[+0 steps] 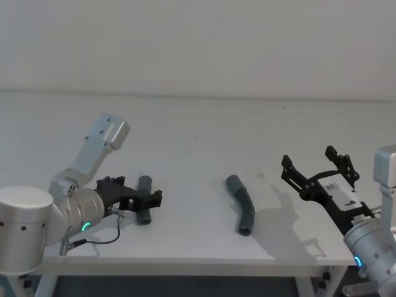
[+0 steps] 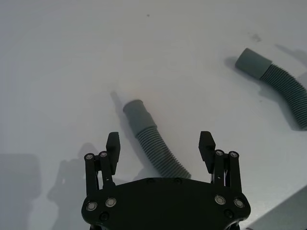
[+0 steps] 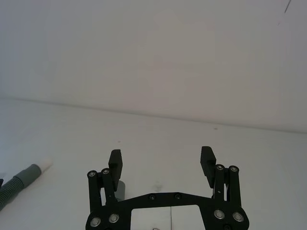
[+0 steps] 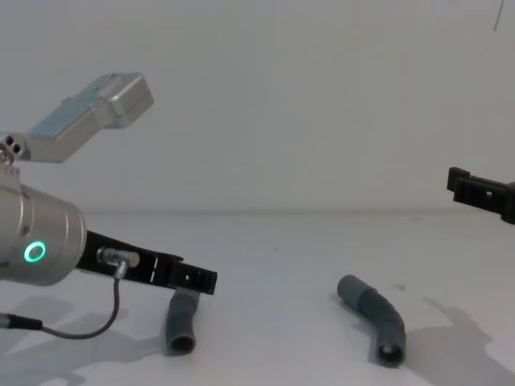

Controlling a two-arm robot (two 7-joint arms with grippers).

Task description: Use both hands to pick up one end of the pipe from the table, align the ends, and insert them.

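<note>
The big, flat, pale grey-white table (image 1: 198, 136) is holding both pipe pieces, and they are lying well apart, so each arm is getting its own piece to reach. The thick silver left arm (image 1: 28, 223) is reaching in low over the table from the left side. The thick silver right arm (image 1: 377, 247) is hanging up high at the right side. The black left gripper (image 2: 160, 141) is sitting down by the table with its fingers (image 2: 113, 148) spread wide, one on each side of the short piece and not touching it. I think it is getting ready to pinch. The black right gripper (image 3: 161, 155) is spread wide too and is holding nothing. It is floating above the table, well to the right of the longer piece. The longer dark grey bent tube with the ridged middle (image 1: 242, 207) is lying near the middle of the table. The short dark grey ridged tube (image 4: 182, 320) is lying on the left, between the left gripper's fingers.
</note>
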